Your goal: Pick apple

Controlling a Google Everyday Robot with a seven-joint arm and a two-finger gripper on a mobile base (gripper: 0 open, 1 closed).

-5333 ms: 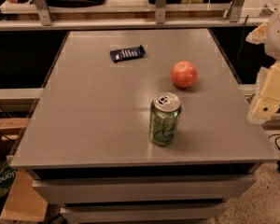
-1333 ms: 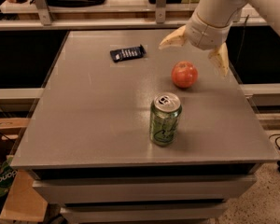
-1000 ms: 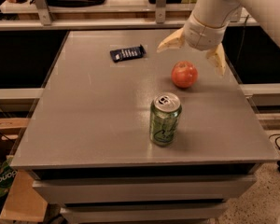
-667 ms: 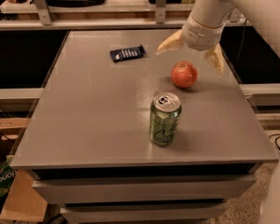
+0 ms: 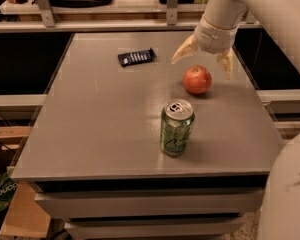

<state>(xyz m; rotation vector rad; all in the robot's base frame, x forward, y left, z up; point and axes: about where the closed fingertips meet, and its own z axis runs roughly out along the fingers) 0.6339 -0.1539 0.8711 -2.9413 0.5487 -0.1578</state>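
The apple, round and reddish-orange, sits on the grey table at the right of its far half. My gripper hangs just above and behind the apple, open wide, with one tan finger to the apple's upper left and the other finger to its upper right. The fingers straddle the apple without touching it. The white arm reaches in from the upper right.
A green drink can stands upright in front of the apple, nearer the table's front edge. A flat black packet lies at the far middle left. A shelf rail runs behind the table; boxes sit on the floor at left.
The arm came in from the right edge to above the apple. Over the last second the gripper has crept slightly lower toward the apple. Apple and can have not moved.
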